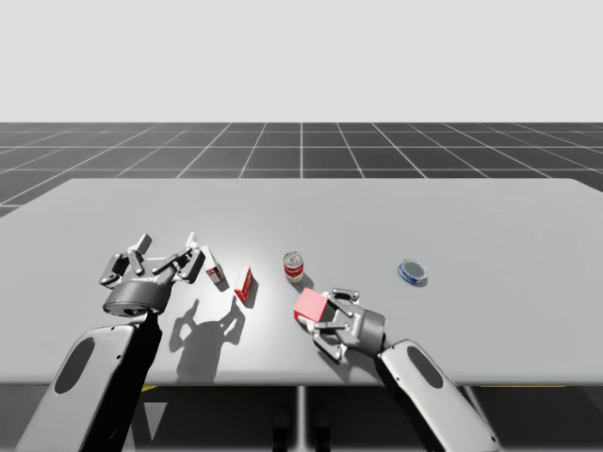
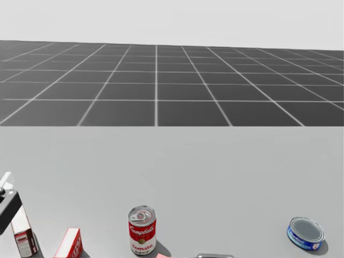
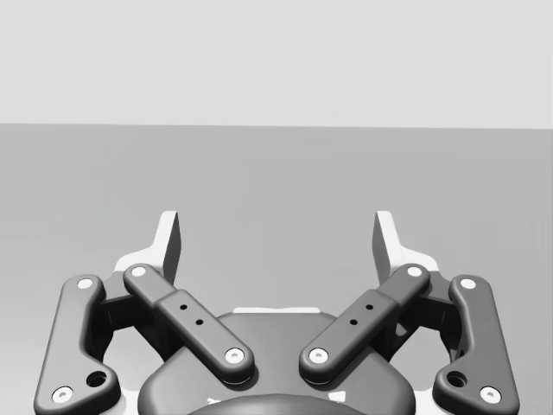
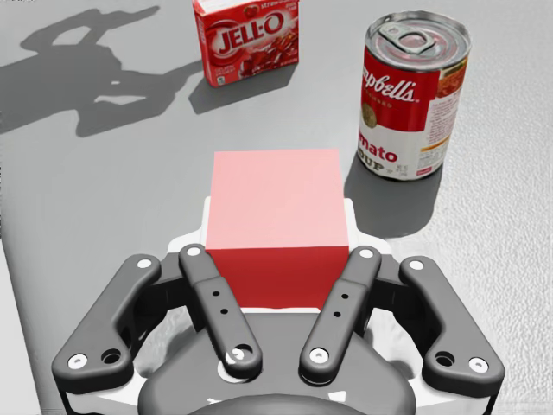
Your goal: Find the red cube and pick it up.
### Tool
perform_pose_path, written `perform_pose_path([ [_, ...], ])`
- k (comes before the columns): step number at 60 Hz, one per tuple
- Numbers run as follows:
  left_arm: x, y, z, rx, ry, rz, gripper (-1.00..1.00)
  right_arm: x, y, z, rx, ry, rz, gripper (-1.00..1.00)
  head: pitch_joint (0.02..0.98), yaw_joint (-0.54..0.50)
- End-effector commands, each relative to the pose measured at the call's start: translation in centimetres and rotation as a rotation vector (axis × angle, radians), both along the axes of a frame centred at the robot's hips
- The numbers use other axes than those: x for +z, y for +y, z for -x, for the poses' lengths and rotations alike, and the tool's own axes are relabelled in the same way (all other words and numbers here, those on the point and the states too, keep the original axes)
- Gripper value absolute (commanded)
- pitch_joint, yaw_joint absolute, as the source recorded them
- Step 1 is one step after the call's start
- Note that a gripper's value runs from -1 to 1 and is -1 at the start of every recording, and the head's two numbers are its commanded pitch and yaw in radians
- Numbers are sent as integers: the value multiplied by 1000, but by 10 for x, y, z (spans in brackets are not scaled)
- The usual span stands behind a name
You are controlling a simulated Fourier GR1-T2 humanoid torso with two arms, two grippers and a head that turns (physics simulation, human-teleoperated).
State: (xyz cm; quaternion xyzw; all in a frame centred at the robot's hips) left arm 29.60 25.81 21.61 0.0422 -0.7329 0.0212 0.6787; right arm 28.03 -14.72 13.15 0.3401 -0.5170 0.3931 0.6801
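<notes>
Have the red cube (image 4: 275, 226) clamped in my right gripper (image 4: 277, 210), one finger pressed against each of two opposite faces. Cannot tell whether resting on the table (image 4: 104, 190) or raised just clear of it. Ahead of that gripper, find a soup can (image 4: 413, 95) standing upright at 1 o'clock and a red box (image 4: 246, 39) further out near 12 o'clock.

From the high view, place the red cube (image 1: 310, 304) near the 6 o'clock edge of the table (image 1: 471, 217), gripped at the tip of my right gripper (image 1: 318, 311). Taking the cube as dial centre: soup can (image 1: 294, 266) close by at 11 o'clock, red box (image 1: 244, 283) upright at 10 o'clock, flat blue tin (image 1: 412, 272) well apart between 2 and 3 o'clock.

Hold my left gripper (image 1: 168, 247) over the table further out at 10 o'clock, spread wide and grasping nothing; confirm the same for the left gripper (image 3: 277, 238) from its own wrist view. Just beside it, at its 4 o'clock, note a red-and-white box (image 1: 215, 266) standing upright.

From the head view, see the soup can (image 2: 142, 230) upright on the table (image 2: 215, 172), with the flat blue tin (image 2: 305, 233) at its 3 o'clock, and the red box (image 2: 69, 244) and red-and-white box (image 2: 22, 234) at its 9 o'clock.
</notes>
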Motion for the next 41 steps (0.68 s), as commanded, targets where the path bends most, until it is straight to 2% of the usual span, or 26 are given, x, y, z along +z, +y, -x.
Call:
perform_pose_path([
  [1, 0, 0, 0, 0, 0, 0, -1000, 17, -6, -8, -135, -34, -31, 988, 457, -59],
  [12, 0, 0, 0, 0, 0, 3, -1000, 52, -11, -5, -175, -92, -70, 985, 455, -56],
  [27, 1, 1, 1, 0, -2, 5, -1000, 123, -17, -3, -253, -247, -139, 1000, 451, -54],
  [28, 1, 1, 1, 1, -2, 5, -1000, 133, -19, -3, -268, -274, -156, 1000, 453, -55],
  [31, 1, 1, 1, 4, -5, 9, -1000, 142, -22, -2, -283, -288, -180, 1000, 453, -55],
  [41, 2, 2, 1, 6, -6, 11, -1000, 185, -35, -1, -388, -349, -300, 1000, 458, -53],
])
